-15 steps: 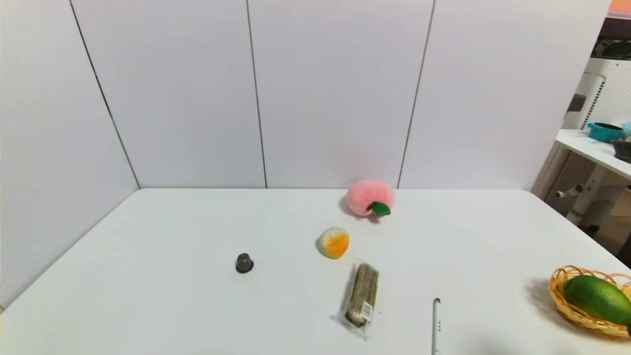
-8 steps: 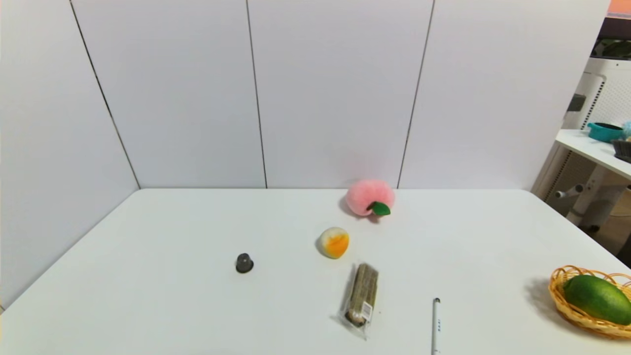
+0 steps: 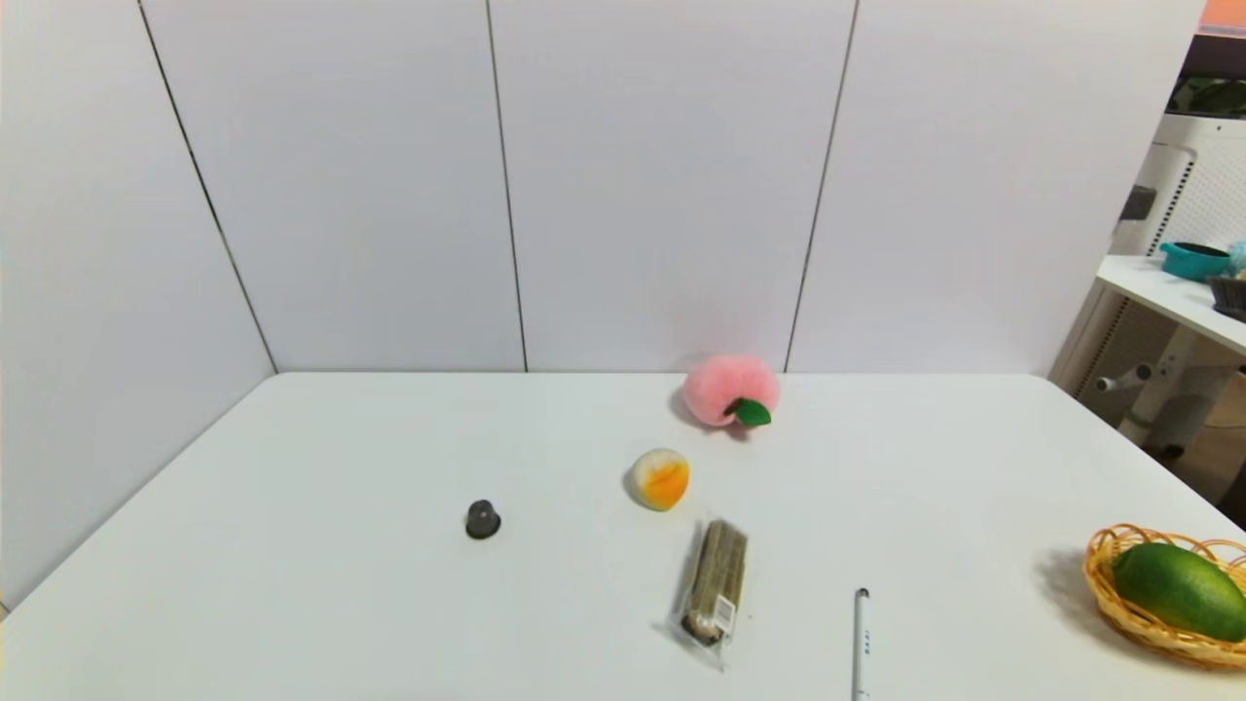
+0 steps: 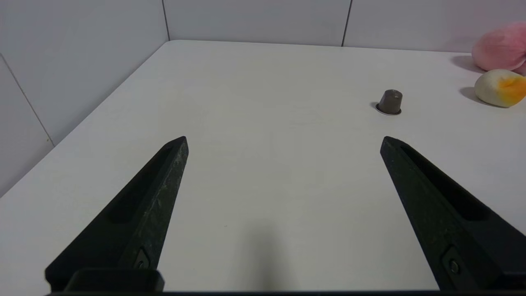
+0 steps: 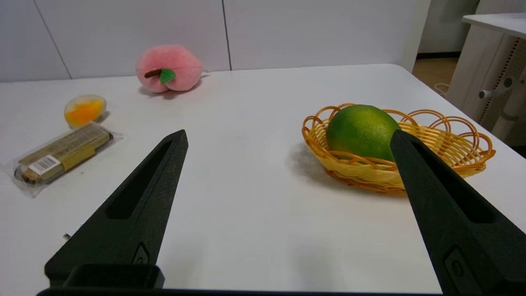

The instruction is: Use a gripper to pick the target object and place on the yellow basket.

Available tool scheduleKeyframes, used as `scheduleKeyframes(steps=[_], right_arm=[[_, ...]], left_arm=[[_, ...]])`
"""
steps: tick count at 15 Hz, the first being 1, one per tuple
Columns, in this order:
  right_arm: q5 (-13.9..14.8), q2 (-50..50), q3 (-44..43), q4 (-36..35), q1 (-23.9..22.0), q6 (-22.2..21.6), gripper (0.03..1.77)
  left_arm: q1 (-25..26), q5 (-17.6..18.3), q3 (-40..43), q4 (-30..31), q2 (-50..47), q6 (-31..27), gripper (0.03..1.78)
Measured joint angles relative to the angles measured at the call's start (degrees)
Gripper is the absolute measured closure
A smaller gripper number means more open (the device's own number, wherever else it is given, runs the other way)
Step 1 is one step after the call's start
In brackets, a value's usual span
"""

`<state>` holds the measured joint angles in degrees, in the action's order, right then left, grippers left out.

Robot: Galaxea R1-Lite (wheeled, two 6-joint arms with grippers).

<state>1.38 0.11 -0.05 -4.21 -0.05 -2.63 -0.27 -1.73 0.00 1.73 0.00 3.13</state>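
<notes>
Right wrist view: right gripper [image 5: 287,137] spread wide, empty, well back from the yellow basket [image 5: 444,154]. Green fruit [image 5: 361,130] sits inside it, ahead near one fingertip. Looks smooth, rigid, likely slippery; if regrasping, pinch across the middle. Left gripper [image 4: 283,139] also wide, empty.

Before me lies a white table [image 3: 341,584] — smooth and evenly lit. Behind the table stand pale grey wall panels [image 3: 662,185], split by thin dark seams, and another panel wall closes in along its left side. Past the table's right edge I see a white side table [image 3: 1168,292] with a white perforated panel [image 3: 1202,195] behind it — and a strip of brownish floor [image 3: 1217,458].
</notes>
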Motion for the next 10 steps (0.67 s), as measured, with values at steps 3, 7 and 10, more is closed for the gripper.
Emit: scheduleKeyframes(steps=[3,7,10], right_arm=[[0.1,-0.22,0.02,-0.01,0.02,-1.08,0.11],[0.27,-0.22,0.05,-0.15,-0.02,-0.89,0.11],[0.18,-0.22,0.05,-0.01,-0.02,-1.06,0.11]], left_arm=[[0.0,0.0,0.0,0.0,0.0,0.0,0.12],[0.0,0.02,0.0,0.0,0.0,-0.02,0.12],[0.0,0.0,0.0,0.0,0.0,-0.02,0.12]])
